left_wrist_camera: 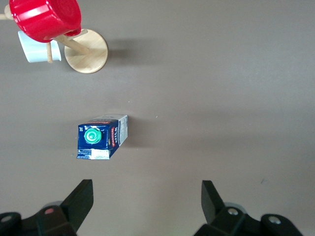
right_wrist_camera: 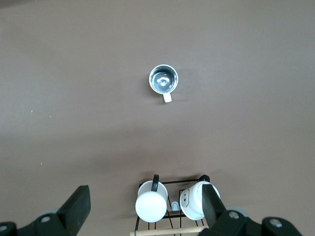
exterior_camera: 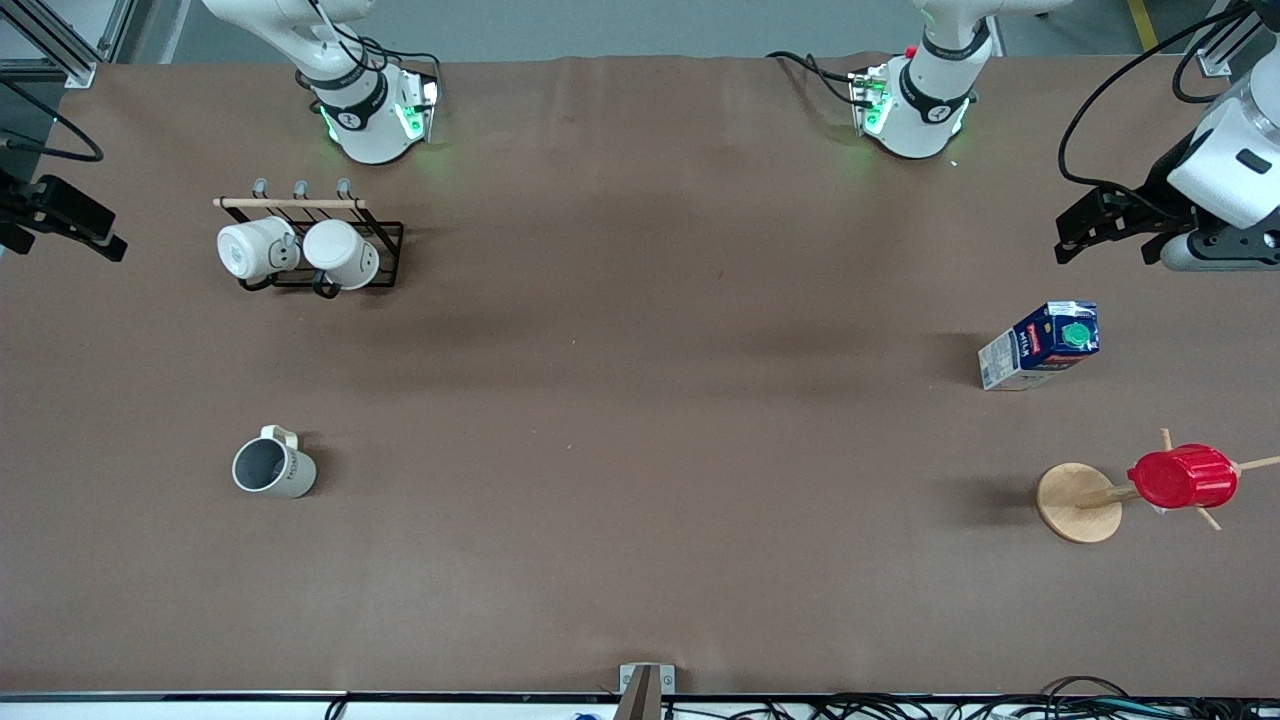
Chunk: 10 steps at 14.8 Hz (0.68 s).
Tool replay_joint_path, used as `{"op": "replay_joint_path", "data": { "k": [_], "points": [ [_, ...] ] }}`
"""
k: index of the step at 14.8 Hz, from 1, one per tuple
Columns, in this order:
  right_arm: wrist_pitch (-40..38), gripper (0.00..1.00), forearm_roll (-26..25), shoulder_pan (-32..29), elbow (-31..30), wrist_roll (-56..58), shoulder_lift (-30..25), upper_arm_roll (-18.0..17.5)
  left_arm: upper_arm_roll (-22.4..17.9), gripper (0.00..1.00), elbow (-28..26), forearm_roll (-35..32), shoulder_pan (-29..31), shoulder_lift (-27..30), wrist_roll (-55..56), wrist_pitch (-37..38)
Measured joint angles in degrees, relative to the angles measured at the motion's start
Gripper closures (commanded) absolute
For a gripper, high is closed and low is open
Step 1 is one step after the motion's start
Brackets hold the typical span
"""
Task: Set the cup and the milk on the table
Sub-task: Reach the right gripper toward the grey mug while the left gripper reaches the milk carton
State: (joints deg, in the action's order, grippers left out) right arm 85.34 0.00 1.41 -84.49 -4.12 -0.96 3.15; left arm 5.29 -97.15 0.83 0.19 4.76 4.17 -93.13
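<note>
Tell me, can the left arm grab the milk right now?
Probably yes. The left gripper hangs open above the table, with the milk standing upright by itself close by. The red cup on its wooden stand sits apart, so nothing blocks it.

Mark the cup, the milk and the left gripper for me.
cup (exterior_camera: 272, 468), front view, on its side wall near the rim.
milk (exterior_camera: 1043, 346), front view, on the blue upper side by the red label.
left gripper (left_wrist_camera: 146, 201), left wrist view, midway between the open fingertips.

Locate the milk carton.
The milk carton stands upright on the table toward the left arm's end, farther from the front camera than the red cup.
</note>
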Motion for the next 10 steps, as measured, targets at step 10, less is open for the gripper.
{"op": "replay_joint_path", "data": {
  "k": [10],
  "points": [
    [19.51,0.00,-0.01,-0.33,-4.80,11.30,15.34,3.01,-0.25,0.03,-7.67,-0.07,5.17,-0.31,-0.44,-9.25]
  ]
}}
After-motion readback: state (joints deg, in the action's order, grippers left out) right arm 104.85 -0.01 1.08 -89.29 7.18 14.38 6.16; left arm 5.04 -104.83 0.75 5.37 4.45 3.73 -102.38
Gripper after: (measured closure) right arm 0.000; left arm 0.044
